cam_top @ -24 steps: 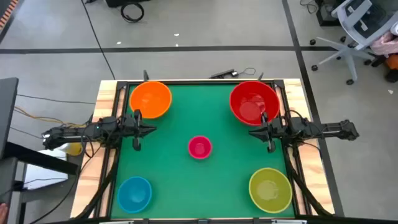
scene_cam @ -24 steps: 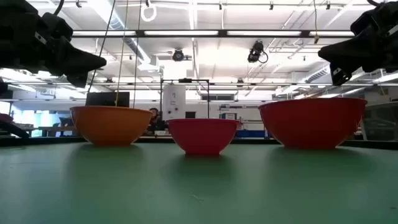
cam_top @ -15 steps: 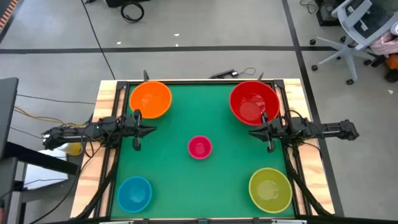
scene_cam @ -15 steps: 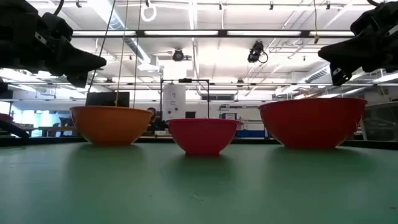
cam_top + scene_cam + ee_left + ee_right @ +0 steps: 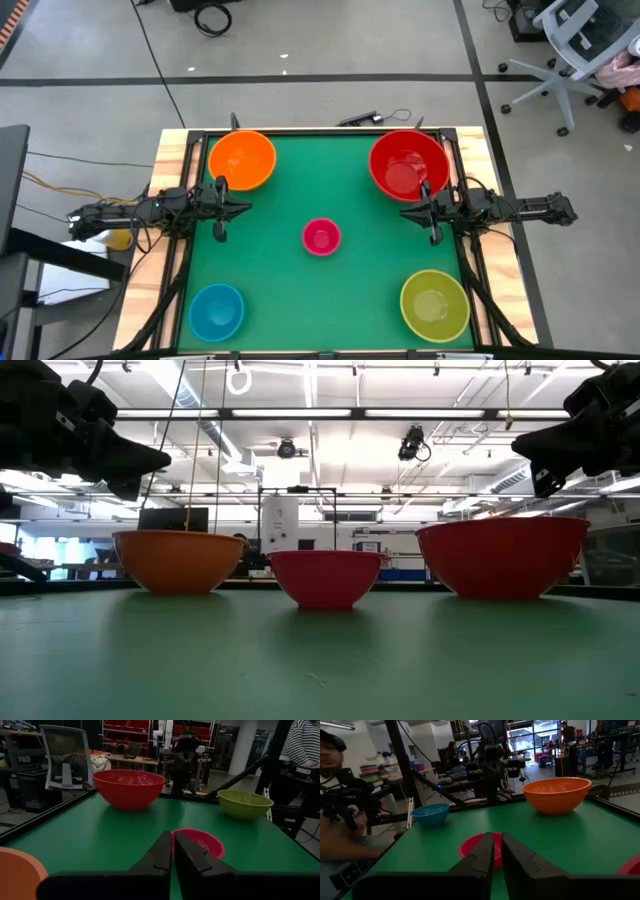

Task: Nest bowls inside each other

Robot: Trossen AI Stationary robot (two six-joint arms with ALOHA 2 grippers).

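Five bowls stand apart on their bases on the green table (image 5: 330, 290): the orange bowl (image 5: 242, 159) at the far left, the red bowl (image 5: 407, 164) at the far right, the small magenta-pink bowl (image 5: 321, 237) in the middle, the light blue bowl (image 5: 216, 310) at the near left and the yellow-green bowl (image 5: 434, 305) at the near right. My left gripper (image 5: 246, 208) hovers shut over the left edge, just near of the orange bowl, pointing right. My right gripper (image 5: 404, 214) hovers slightly open over the right edge, just near of the red bowl, pointing left. Both hold nothing.
A wooden frame (image 5: 172, 150) borders the table. Cables and a small dark object (image 5: 362, 118) lie on the floor beyond the far edge. A person (image 5: 340, 820) stands beyond the table's left side, and another person (image 5: 302, 745) beyond the near side.
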